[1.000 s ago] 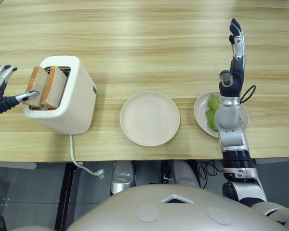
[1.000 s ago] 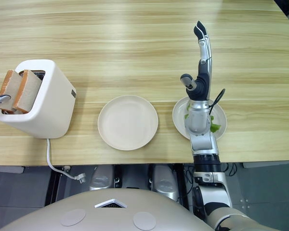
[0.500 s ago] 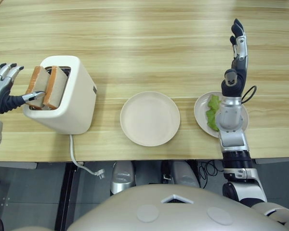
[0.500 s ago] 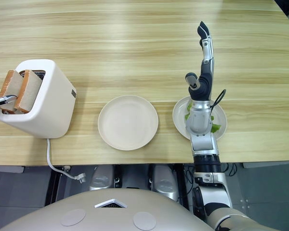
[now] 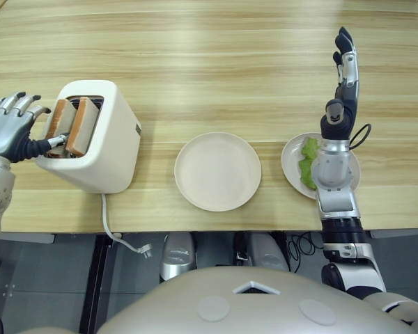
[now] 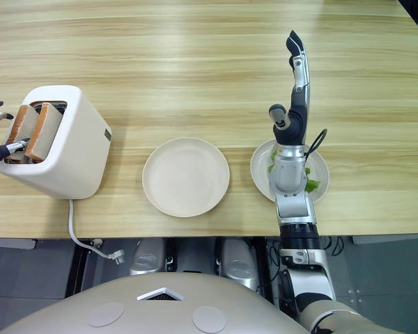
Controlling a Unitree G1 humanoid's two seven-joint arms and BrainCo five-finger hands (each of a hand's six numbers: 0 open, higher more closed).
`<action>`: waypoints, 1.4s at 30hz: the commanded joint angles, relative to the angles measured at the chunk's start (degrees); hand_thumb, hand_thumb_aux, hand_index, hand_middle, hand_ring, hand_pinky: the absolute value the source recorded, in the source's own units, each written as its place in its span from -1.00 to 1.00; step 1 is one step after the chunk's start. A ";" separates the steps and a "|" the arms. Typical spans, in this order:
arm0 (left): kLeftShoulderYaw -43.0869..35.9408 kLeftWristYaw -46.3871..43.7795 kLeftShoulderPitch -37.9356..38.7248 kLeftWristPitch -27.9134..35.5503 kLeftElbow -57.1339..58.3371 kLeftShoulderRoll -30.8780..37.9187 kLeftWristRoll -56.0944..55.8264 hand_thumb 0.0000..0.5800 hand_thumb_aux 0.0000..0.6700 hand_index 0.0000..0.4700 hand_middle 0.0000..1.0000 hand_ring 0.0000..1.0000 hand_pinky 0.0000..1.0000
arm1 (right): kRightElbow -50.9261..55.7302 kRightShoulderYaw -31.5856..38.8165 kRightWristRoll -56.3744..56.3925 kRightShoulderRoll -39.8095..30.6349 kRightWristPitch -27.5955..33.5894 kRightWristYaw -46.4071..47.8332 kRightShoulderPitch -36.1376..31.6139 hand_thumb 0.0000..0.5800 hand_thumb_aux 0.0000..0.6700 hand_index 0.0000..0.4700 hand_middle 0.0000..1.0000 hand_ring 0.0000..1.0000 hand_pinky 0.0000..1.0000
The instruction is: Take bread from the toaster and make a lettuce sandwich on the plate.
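A: Any readable text, numbers, signs?
B: None. The toaster (image 5: 115, 156) had a tiny dark mark (image 5: 136, 130) on its side, too small to read.
A: Middle plate (image 5: 217, 171), tabletop (image 5: 216, 62)?
B: Plain, no print I could make out.

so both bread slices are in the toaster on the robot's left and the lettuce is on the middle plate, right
One thing is off: the lettuce is not on the middle plate. It lies on the plate at the robot's right, as the left eye view shows. The rest is right: both bread slices are in the toaster on the robot's left.
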 commanded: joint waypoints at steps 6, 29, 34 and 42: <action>-3.08 -1.94 -0.02 -1.26 3.78 0.70 -0.94 1.00 1.00 0.96 -1.00 -1.00 -1.00 | 0.23 -1.54 -0.07 0.26 0.58 0.16 0.26 -1.00 -1.00 -1.00 -1.00 -1.00 -1.00; 10.00 -7.70 -4.40 3.97 -9.04 -1.83 -14.93 1.00 1.00 0.96 -1.00 -1.00 -1.00 | -0.36 -1.62 -1.47 0.86 0.85 0.02 0.30 -1.00 -1.00 -1.00 -1.00 -1.00 -1.00; 10.87 -11.15 -6.26 5.98 -11.17 -2.07 -17.09 1.00 1.00 0.96 -1.00 -1.00 -1.00 | -1.11 -1.48 -1.64 1.04 1.12 0.13 0.63 -1.00 -1.00 -1.00 -1.00 -1.00 -1.00; 10.13 -15.56 -11.82 8.05 -11.23 -1.84 -20.61 1.00 1.00 0.96 1.00 1.00 1.00 | -1.93 -1.14 -1.93 1.42 1.64 0.33 0.85 -1.00 -1.00 -1.00 -1.00 -1.00 -1.00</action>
